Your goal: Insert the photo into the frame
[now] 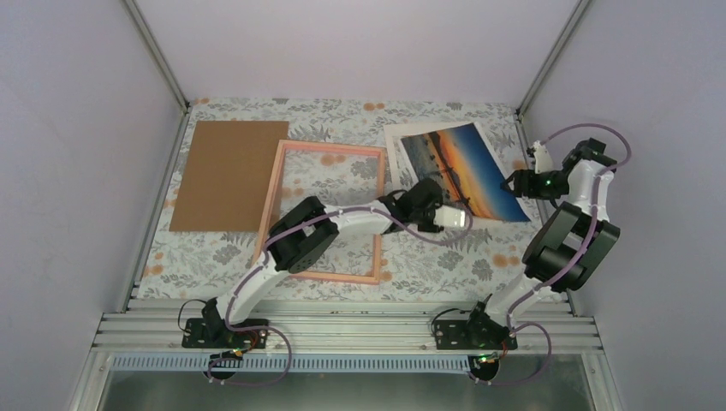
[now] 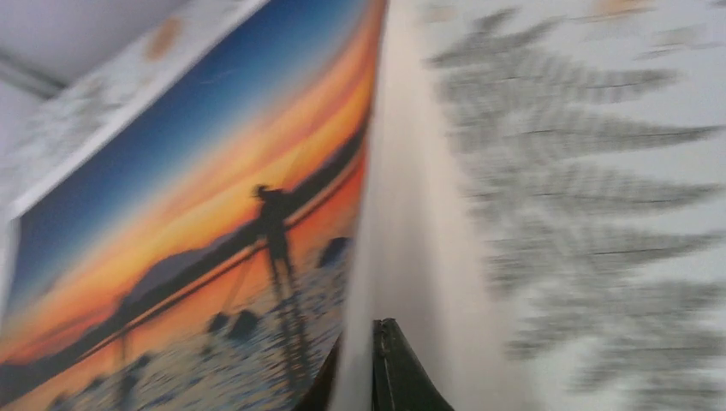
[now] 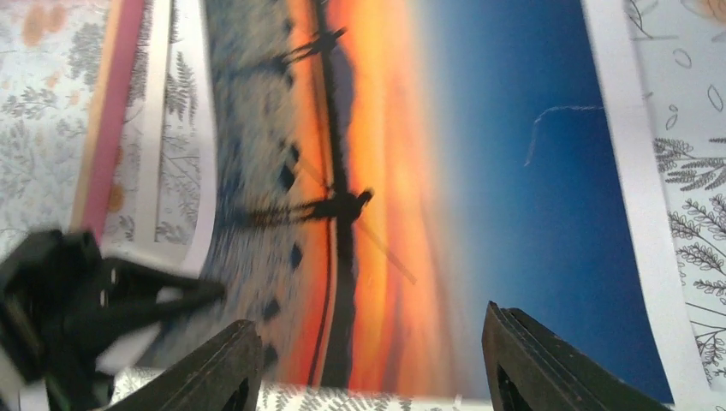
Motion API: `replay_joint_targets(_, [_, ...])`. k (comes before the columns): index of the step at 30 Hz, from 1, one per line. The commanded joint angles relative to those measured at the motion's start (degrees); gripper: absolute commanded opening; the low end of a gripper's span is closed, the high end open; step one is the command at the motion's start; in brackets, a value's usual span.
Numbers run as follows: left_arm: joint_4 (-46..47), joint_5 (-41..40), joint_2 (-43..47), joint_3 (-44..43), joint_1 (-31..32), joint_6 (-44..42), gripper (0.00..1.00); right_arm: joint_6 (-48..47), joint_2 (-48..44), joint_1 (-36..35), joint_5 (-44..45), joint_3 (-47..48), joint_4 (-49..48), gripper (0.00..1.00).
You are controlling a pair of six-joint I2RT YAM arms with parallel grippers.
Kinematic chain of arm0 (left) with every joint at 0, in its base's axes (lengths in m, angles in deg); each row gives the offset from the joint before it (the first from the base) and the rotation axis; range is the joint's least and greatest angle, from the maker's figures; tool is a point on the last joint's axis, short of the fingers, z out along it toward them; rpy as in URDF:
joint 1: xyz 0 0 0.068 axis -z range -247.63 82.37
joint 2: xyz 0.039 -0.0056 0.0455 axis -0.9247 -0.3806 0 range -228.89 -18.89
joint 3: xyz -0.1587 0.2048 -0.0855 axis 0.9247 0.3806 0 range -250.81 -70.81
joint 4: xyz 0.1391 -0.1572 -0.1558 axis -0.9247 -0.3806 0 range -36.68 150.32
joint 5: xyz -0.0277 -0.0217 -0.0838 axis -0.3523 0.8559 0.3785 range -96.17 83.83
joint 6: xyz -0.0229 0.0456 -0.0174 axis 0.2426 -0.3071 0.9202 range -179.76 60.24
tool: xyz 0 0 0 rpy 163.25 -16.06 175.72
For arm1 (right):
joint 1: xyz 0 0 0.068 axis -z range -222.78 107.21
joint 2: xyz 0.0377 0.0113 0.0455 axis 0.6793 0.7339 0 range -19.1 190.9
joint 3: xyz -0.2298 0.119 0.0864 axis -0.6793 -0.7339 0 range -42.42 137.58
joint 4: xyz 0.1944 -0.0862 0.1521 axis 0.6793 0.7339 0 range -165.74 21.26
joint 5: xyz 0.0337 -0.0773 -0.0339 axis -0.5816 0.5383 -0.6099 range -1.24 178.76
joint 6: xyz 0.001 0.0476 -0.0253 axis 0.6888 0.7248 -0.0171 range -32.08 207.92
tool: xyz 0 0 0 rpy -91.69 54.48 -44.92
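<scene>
Top view: the photo point(image 1: 458, 163) lies on the bench point(image 1: 197, 253), just right of the frame point(image 1: 330, 147). Left wrist: the left pincer point(image 2: 360, 342) nips the photo's edge. Right wrist: the right pincer point(image 3: 368, 317) gapes wide above the photo

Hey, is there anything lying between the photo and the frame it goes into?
The edge of a loose white mat lies between the photo and the frame. Only the left arm, with the left gripper at the photo's edge, stretches across the frame's opening.
</scene>
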Motion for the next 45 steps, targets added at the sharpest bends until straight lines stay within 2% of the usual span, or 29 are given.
replay_joint_targets(1, [0.9, -2.9, -1.3, -7.4, -5.0, 3.8, 0.02, -5.0, -5.4, 0.7, -4.4, -0.9, 2.9, 0.63])
replay_joint_targets(5, [-4.2, -2.2, -4.5, -13.9, -7.5, 4.9, 0.02, -6.3, -8.4, 0.4, -5.0, -5.8, 1.1, 0.6])
replay_joint_targets(9, [-7.0, -3.2, -4.9, -14.5, -7.7, 3.2, 0.06, -5.6, -8.5, -0.7, -5.4, -10.1, -0.5, 0.54])
replay_joint_targets(10, [-8.2, -3.5, -4.6, -14.5, -7.7, 3.3, 0.12, -5.1, -8.6, -1.4, -5.6, -11.6, -1.3, 0.52])
replay_joint_targets(12, [-10.1, -1.3, -2.5, -12.9, -8.5, 3.9, 0.33, -3.6, -8.6, -3.6, -5.0, -14.4, -3.7, 0.5])
replay_joint_targets(14, [-8.0, 3.8, 2.7, -6.2, -9.9, 3.8, 0.55, -2.0, -8.4, -6.6, -3.1, -16.8, -6.3, 0.48])
replay_joint_targets(15, [-5.9, 5.8, 5.9, 0.0, -10.4, 2.7, 0.61, -1.2, -8.1, -8.0, -2.2, -17.8, -7.6, 0.47])
replay_joint_targets(19, [-0.5, 9.1, 16.6, 16.0, -10.5, -7.2, 0.66, 2.2, -6.2, -10.7, 1.9, -19.0, -10.6, 0.44])
replay_joint_targets(21, [-4.6, 10.3, 19.0, 17.5, -10.6, -7.8, 0.67, 3.4, -5.4, -9.5, 2.9, -18.6, -10.7, 0.45])
replay_joint_targets(22, [-8.1, 10.5, 19.2, 16.3, -10.6, -5.1, 0.67, 4.0, -5.1, -8.6, 2.7, -18.2, -10.2, 0.5])
replay_joint_targets(24, [-14.9, 12.2, 18.8, 12.6, -11.0, 5.2, 0.67, 4.6, -4.8, -6.5, 1.9, -17.7, -9.3, 0.6])
replay_joint_targets(27, [-22.9, 20.3, 17.3, 7.9, -11.5, 26.9, 0.69, 5.7, -1.6, -3.5, 2.2, -15.8, -8.2, 0.71])
replay_joint_targets(31, [-22.9, 26.3, 17.3, 9.6, -11.2, 46.6, 0.72, 7.2, 3.5, -0.1, 1.7, -11.3, -7.3, 0.82])
replay_joint_targets(34, [-18.9, 24.1, 19.0, 13.4, -10.9, 53.4, 0.73, 6.9, 7.0, 0.8, 2.8, -8.2, -6.3, 0.9])
replay_joint_targets(40, [-19.6, 19.5, 15.3, 13.6, -10.8, 60.5, 0.73, 6.6, 13.3, 1.0, 4.9, -2.3, -5.4, 0.9])
replay_joint_targets(45, [-21.9, 18.0, 12.3, 12.4, -10.8, 63.5, 0.73, 5.2, 17.8, 0.2, 4.7, -1.3, -3.7, 0.9])
